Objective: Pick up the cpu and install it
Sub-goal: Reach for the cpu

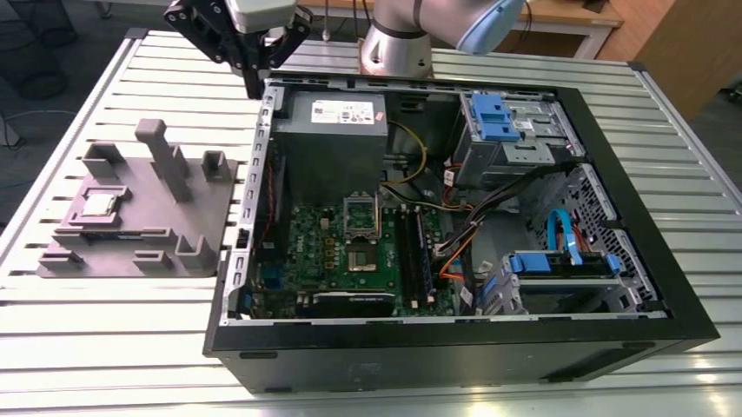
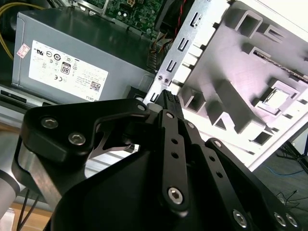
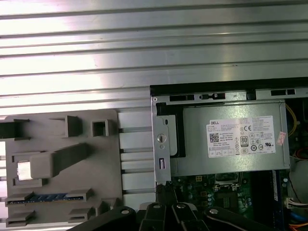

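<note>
1. Exterior view's left first: a grey plastic fixture [image 1: 151,204] with upright blocks rests on the slatted metal table [image 1: 69,347], at about nine o'clock from the open computer case [image 1: 464,369].
2. The cpu [image 1: 97,204] lies flat in a square recess near the fixture's nine o'clock edge, silver top up, with nothing touching it. The first wrist view shows the cpu [image 3: 25,171] as a bright square seated in the fixture [image 3: 103,163]. The second wrist view shows the cpu [image 2: 276,98] in the same pocket of the fixture [image 2: 226,57].
3. The gripper [image 1: 252,82] hangs at about one o'clock from the fixture, over the case's eleven o'clock corner and well apart from the cpu. Its black fingers point down, pressed together, and carry nothing. The second wrist view shows the fingertips [image 2: 168,96] meeting just beside the case's perforated metal edge.
4. Inside the case, a grey power supply [image 1: 336,130] sits at about ten o'clock. Below it lies the green motherboard [image 1: 308,252], with a metal-framed socket [image 1: 363,257] near its middle.
5. Toward the exterior view's right, blue-fronted drive bays [image 1: 493,117] sit at about two o'clock within the case.
</note>
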You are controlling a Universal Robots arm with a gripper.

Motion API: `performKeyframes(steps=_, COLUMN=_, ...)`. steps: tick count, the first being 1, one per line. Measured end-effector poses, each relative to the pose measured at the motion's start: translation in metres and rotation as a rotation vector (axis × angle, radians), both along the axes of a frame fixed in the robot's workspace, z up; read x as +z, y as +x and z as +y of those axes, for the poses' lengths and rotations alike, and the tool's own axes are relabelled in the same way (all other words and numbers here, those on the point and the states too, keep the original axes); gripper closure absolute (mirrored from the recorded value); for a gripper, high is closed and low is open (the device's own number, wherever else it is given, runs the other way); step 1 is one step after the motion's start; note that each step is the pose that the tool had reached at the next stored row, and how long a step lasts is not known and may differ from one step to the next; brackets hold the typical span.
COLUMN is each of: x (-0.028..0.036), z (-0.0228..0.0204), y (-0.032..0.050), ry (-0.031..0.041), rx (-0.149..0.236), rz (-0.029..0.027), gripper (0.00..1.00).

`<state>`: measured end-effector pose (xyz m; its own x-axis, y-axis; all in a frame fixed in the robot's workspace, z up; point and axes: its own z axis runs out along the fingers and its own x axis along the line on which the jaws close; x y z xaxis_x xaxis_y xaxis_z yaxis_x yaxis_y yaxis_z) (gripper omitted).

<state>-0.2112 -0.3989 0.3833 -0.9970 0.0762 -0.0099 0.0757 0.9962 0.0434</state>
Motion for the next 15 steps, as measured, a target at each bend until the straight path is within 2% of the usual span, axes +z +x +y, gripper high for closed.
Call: performKeyframes(steps=15, x=-0.0006, z=0.0000, y=-0.0050, ry=0.0000, rx=0.000, rz=0.0008, gripper=0.90)
